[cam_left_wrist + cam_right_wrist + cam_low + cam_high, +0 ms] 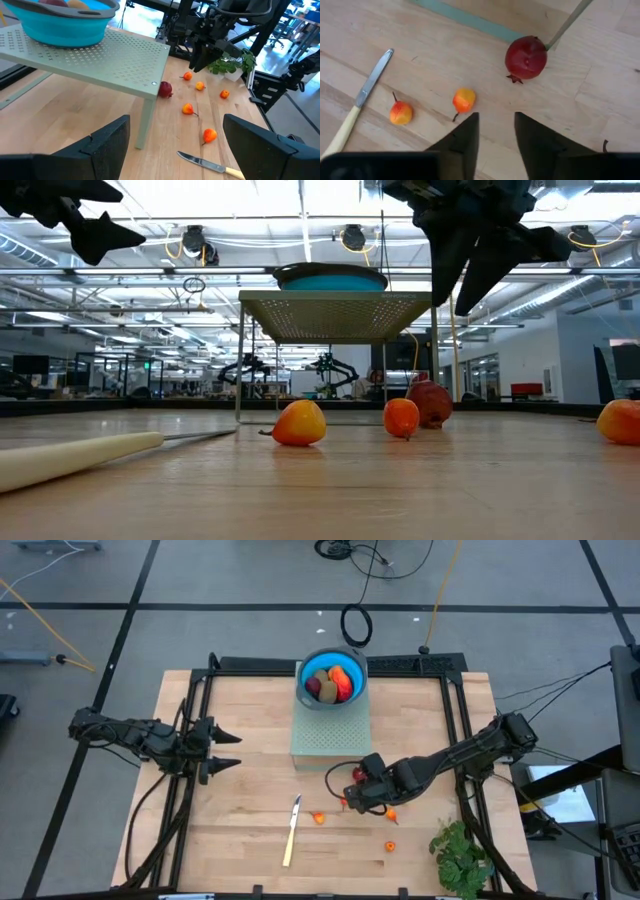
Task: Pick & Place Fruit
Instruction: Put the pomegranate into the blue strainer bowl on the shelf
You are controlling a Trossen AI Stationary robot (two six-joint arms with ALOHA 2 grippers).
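Observation:
A blue bowl (331,680) holding several pieces of fruit stands on a pale green perforated stand (330,730). On the table lie a dark red ball (526,58) by the stand's near right leg, and several tiny orange bits (464,100) (401,112) (390,846). My right gripper (495,127) hovers above the table just short of one orange bit, pointing steeply down, open by a narrow gap with nothing between its fingers. It also shows in the high view (348,798). My left gripper (228,750) waits wide open over the table's left part.
A pale-handled knife (292,830) lies near the front edge, left of the orange bits. A leafy green bunch (460,855) sits at the near right corner. A black frame (455,720) runs along the table's sides. The stand's legs (238,360) rise from the table's middle.

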